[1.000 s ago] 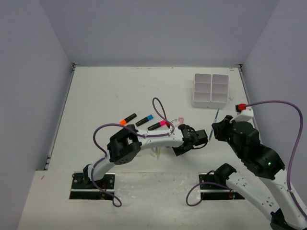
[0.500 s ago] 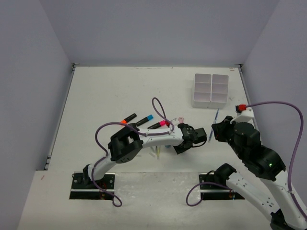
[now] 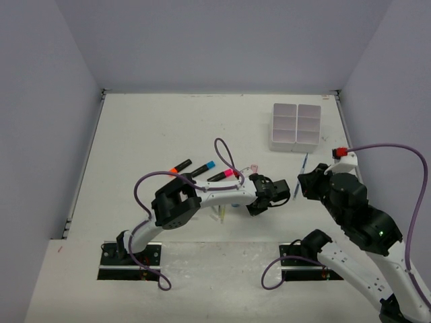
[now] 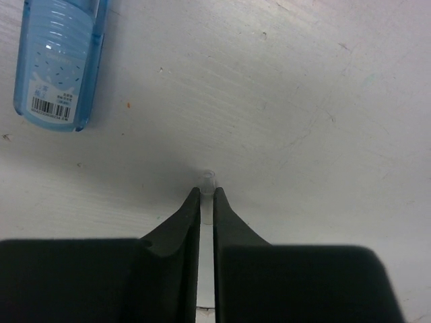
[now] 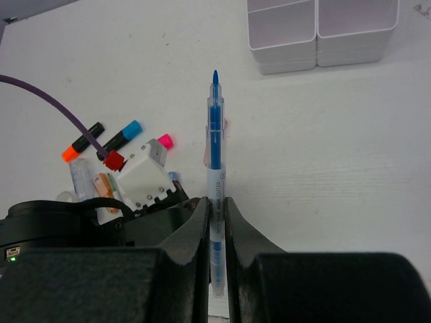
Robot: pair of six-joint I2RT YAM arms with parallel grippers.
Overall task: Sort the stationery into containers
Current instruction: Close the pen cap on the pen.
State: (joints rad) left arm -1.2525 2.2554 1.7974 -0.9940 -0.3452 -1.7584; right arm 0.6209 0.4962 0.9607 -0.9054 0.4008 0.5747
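The right pincer (image 5: pixel 215 202) is clamped narrowly on a blue pen (image 5: pixel 214 134). The pen has a clear barrel with blue ink inside, a white printed band near the grip and a pointed blue tip. It lies along the line of the jaws, tip aimed toward the white organiser box (image 5: pixel 316 33), which sits well apart at the far right of the white worktop (image 3: pixel 148 134). From above, the box shows six square compartments in two rows of three.

The left pincer (image 4: pixel 207 195) hangs low over the worktop, jaws nearly together on a slim clear piece (image 4: pixel 207 178) whose small round end pokes out just past the fingertips. What kind of item it is cannot be told. To its left lies a pale blue, translucent correction-tape dispenser (image 4: pixel 60 64) with a barcode label.

Three black highlighters lie in a loose row near mid-worktop, left of both pincers: an orange-capped highlighter (image 3: pixel 178 166), a blue-capped highlighter (image 3: pixel 203 168) and a pink-capped highlighter (image 3: pixel 224 175), each slanted the same way.
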